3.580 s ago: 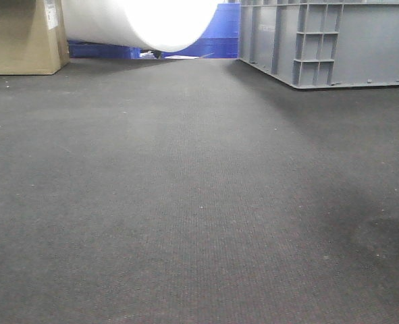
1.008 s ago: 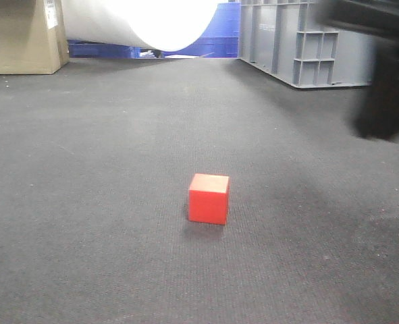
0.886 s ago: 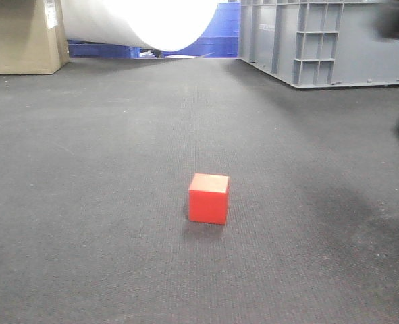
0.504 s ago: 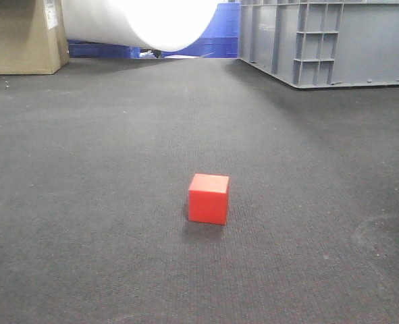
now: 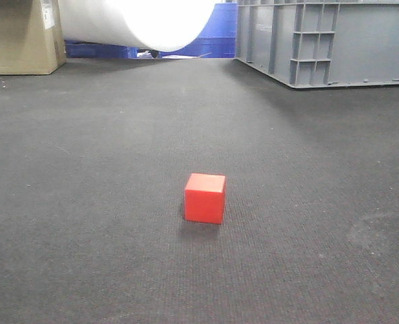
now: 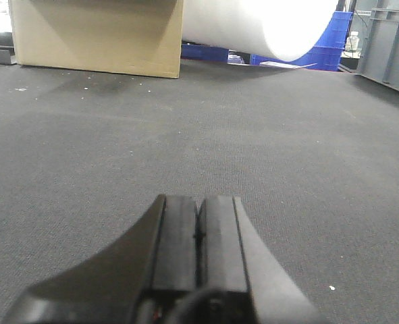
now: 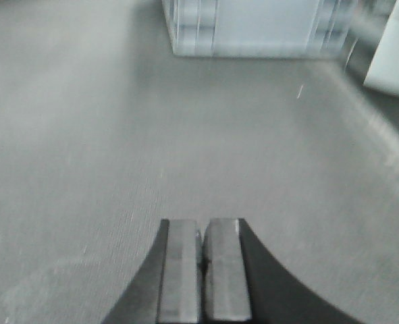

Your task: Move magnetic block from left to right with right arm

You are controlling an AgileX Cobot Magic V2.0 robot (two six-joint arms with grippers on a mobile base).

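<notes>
A: What sits closest in the front view?

B: Bare dark carpet [image 5: 84,270], then the red block [image 5: 204,198] a little way in, resting flat on the carpet near the middle of the picture. Nothing touches it, and neither arm shows in that view.

A: And the grippers?

B: Each shows only in its own wrist camera. The left gripper [image 6: 198,223] has its two black fingers [image 6: 175,233] pressed together, with just a thin seam between them and nothing held. It is well above the carpet. The right gripper [image 7: 201,236] is pressed together too, empty (that picture is washed out and blurred, so fine detail is lost). The block appears in neither wrist view.

A: What lies further back?

B: In the front view, a grey plastic crate [image 5: 327,40] stands at the far right, a cardboard box [image 5: 20,34] at the far left, and between them a big white roll [image 5: 142,20] with blue bins [image 5: 213,34] behind it. The left wrist view shows the same box, roll and blue bins beyond the closed fingers. The right wrist view looks toward a grey crate wall [image 7: 253,27].
</notes>
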